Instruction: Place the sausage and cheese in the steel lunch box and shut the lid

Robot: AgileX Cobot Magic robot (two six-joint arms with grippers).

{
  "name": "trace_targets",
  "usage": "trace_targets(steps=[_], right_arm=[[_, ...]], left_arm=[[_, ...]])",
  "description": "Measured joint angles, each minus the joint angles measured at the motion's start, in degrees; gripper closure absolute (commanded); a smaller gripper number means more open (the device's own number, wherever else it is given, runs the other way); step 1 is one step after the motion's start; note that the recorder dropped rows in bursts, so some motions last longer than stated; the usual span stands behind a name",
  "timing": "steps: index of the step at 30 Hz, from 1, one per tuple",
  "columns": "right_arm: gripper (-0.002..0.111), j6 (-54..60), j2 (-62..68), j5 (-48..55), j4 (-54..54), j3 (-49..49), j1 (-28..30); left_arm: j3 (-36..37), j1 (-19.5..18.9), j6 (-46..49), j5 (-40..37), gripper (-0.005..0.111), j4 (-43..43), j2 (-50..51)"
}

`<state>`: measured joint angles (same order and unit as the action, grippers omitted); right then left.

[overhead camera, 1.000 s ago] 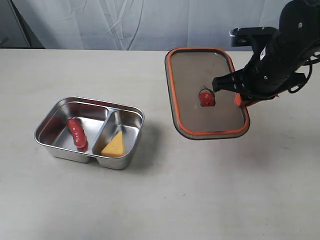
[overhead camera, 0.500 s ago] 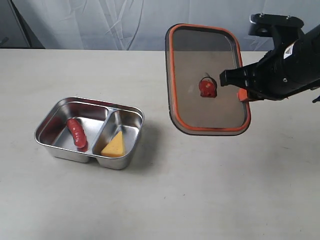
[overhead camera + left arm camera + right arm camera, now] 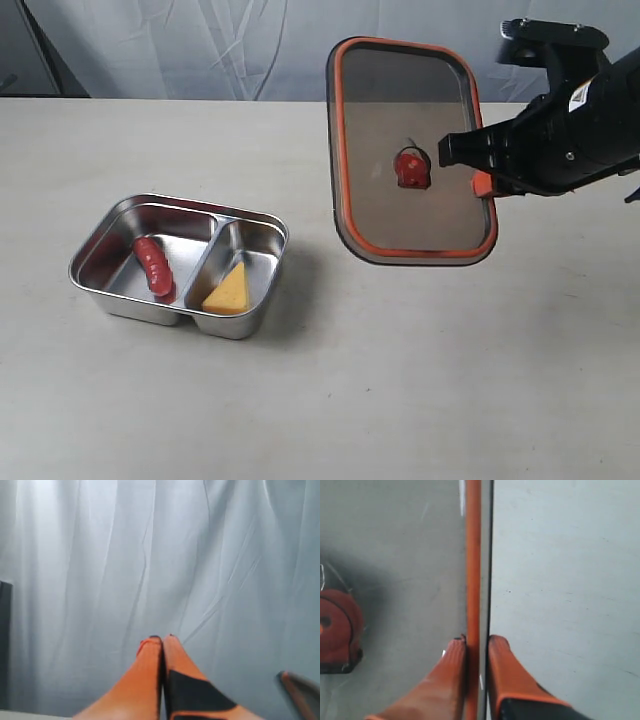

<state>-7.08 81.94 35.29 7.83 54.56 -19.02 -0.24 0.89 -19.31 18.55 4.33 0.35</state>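
Behind the lid [image 3: 412, 140], pale curtain [image 3: 200, 45]

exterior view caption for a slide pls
The lid held at its edge by the right gripper, off the open steel lunch box holding sausage and cheese

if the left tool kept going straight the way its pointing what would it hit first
Probably the pale curtain: the left wrist view shows the shut left tool aimed at its folds with nothing between. How far off the curtain hangs is unclear.
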Motion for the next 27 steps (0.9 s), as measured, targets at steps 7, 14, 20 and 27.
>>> trace_targets(steps=[7, 14, 20, 27], right_arm=[[0.109, 3.3, 0.0, -1.4, 0.2, 0.0, -7.3], [0.109, 5.7, 0.0, -5.2, 0.2, 0.0, -13.3], [0.109, 7.1, 0.0, -6.1, 0.2, 0.0, -17.5], [0.109, 9.3, 0.0, -7.7, 0.2, 0.0, -22.6]], left_arm=[[0.0, 0.0, -50.9, -5.5, 0.107, 12.5, 0.0], [0.1, 0.0, -93.4, 4.5, 0.107, 45.1, 0.6], [0.1, 0.0, -99.6, 12.5, 0.082, 55.8, 5.7], [0.1, 0.0, -100.3, 14.3, 0.05, 59.3, 9.5]])
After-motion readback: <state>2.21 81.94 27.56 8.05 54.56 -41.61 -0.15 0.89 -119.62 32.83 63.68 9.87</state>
